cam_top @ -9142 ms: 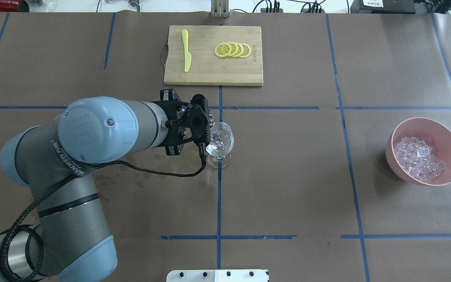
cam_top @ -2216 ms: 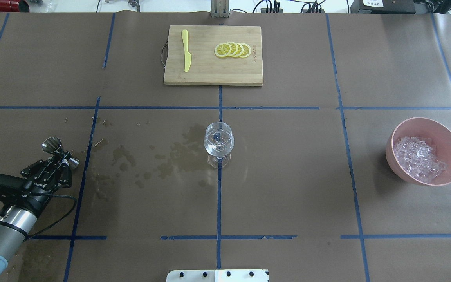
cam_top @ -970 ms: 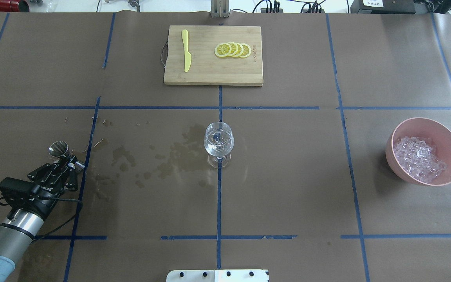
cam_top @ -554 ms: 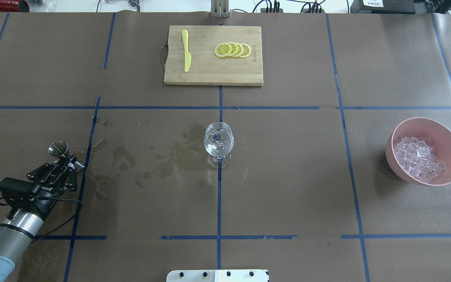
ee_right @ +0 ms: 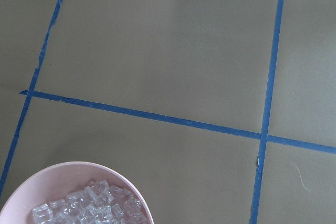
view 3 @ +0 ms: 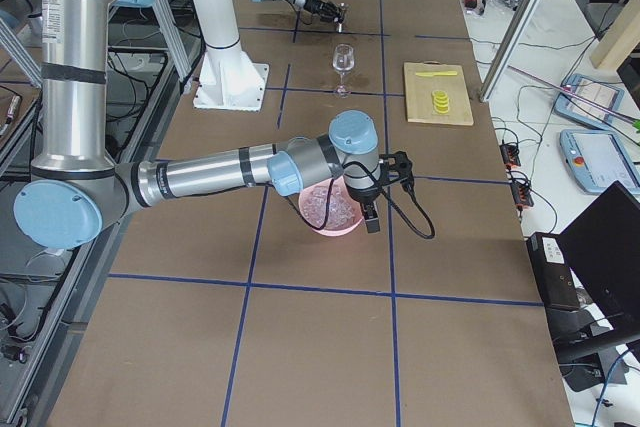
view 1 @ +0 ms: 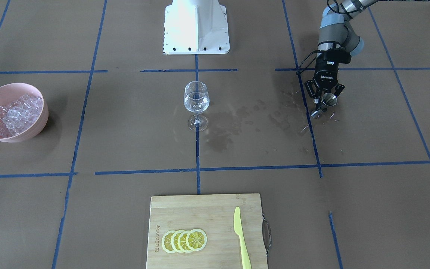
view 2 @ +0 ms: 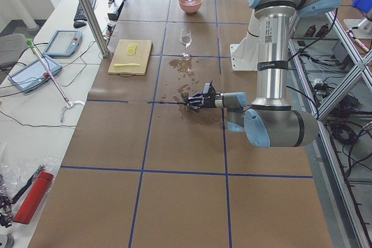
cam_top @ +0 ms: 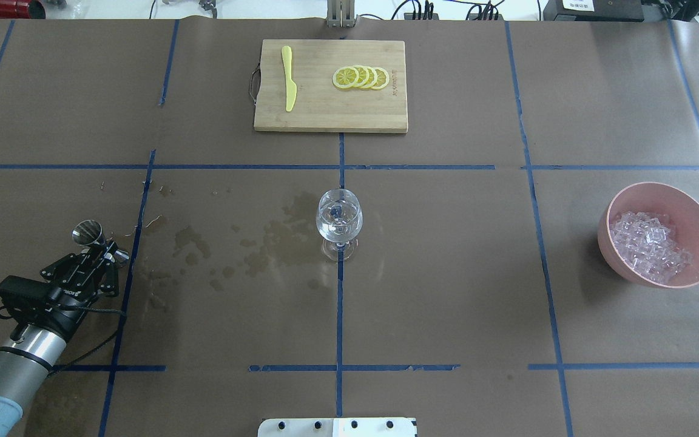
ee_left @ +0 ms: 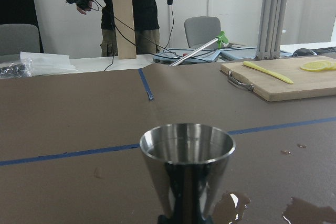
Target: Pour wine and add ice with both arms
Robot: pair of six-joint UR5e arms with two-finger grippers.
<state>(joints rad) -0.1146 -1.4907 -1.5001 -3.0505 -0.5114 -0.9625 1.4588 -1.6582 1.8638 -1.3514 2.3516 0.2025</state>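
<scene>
- The jigger (cam_top: pixel 88 232) is clamped at its waist by the left claw (cam_top: pixel 105 249), near the desk's (cam_top: pixel 446 273) left end; released askew, it could be toppled.
- The right claw is wide open; it is hung over the ice (cam_top: pixel 650 246) in the bowl (cam_top: pixel 605 233).
- The wine (cam_top: pixel 338 229), in the glass (cam_top: pixel 338 212), could be splashed by cubes dropped high.

1. My overhead camera looks down from behind me; the front one faces me.
2. Side cameras look along the table (view 2: pixel 174 143) from each end.
3. All four share the wine glass (cam_top: pixel 338 221).
</scene>
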